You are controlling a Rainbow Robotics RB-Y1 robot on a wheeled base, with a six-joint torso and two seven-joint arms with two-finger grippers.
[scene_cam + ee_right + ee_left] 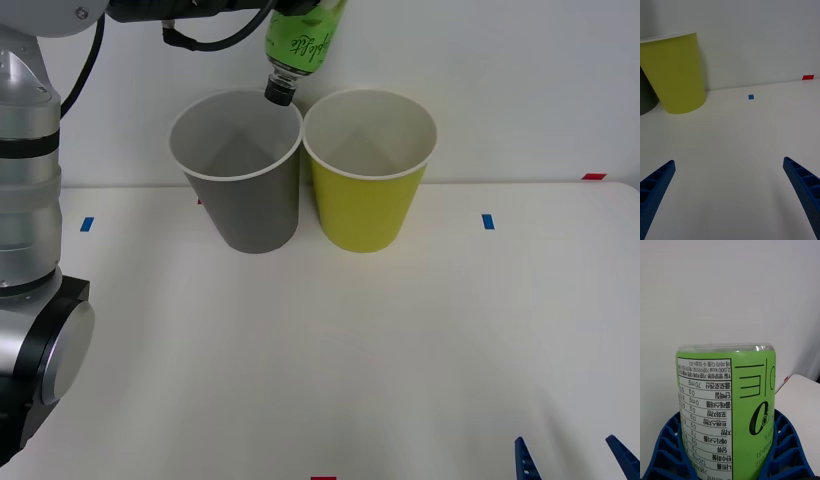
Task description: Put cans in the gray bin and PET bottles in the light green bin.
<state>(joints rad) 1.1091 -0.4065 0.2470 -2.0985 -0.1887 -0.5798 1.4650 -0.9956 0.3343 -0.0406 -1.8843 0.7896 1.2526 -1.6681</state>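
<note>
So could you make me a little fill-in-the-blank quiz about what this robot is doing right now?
1. The left hand grips the bottle with its cap pointing ____.
2. The bottle's cap hangs over the rim of the ____ bin.
3. The gray bin and the light green bin stand side by side on the ____ table.
4. The right hand waits low over the table with its fingers ____.

Missing words: down; gray; white; open

Bottle (728, 412): glossy clear plastic w/ printed label. Fingers (784, 450): ribbed blue plastic. Both bins (245, 205) look matt, papery. Table (350, 350): smooth matt white.
</note>
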